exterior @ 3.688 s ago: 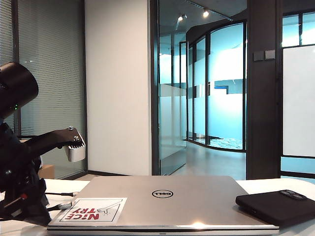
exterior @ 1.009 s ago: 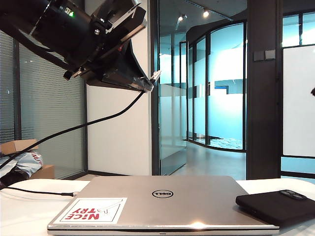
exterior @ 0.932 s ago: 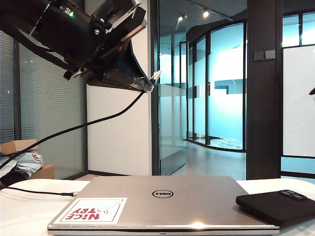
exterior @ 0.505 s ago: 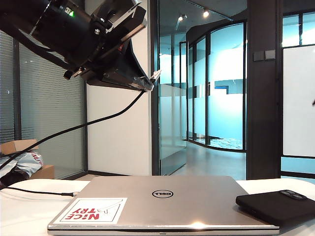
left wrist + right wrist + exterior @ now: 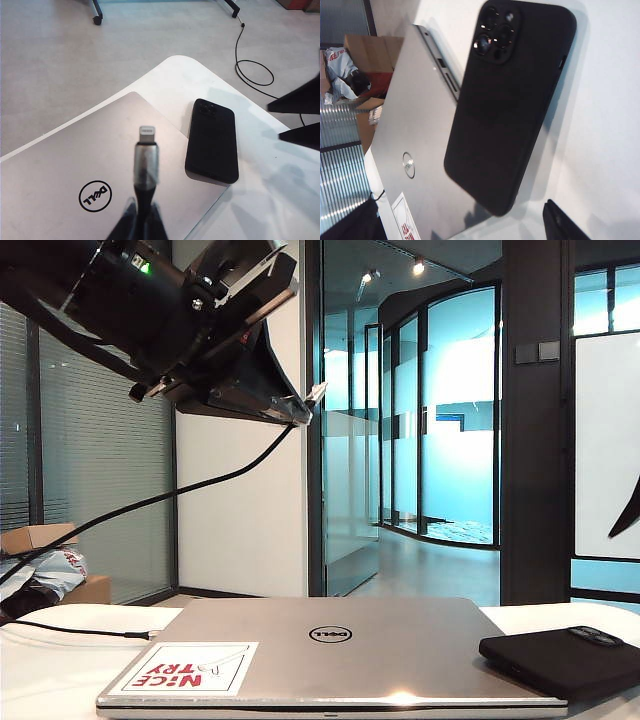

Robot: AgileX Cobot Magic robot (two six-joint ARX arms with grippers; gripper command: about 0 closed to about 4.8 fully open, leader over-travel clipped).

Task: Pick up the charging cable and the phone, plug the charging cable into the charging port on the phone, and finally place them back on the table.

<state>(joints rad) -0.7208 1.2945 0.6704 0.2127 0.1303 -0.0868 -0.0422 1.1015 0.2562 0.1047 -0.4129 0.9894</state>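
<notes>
My left gripper [image 5: 293, 412] hangs high at the upper left, shut on the charging cable [image 5: 200, 485]. Its silvery-white plug [image 5: 318, 392] sticks out past the fingertips. In the left wrist view the plug [image 5: 146, 133] points up the picture over the laptop, left of the phone [image 5: 212, 142]. The phone [image 5: 562, 656] is a black slab, camera bump up, on the white table [image 5: 40, 680] against the laptop's right side. My right gripper [image 5: 457, 212] hovers above the phone [image 5: 512, 100], open, with nothing between its fingers. One dark finger [image 5: 629, 515] shows at the exterior view's right edge.
A closed silver Dell laptop [image 5: 330, 645] with a red-lettered sticker [image 5: 185, 667] fills the table's middle. A second thin black cord [image 5: 70, 630] with a dark plug lies on the table at the left. Cardboard boxes [image 5: 367, 55] stand on the floor beyond.
The right gripper's finger has come down along the right edge of the exterior view. The left gripper, low at the table's left earlier, has held still with the cable over the last second.
</notes>
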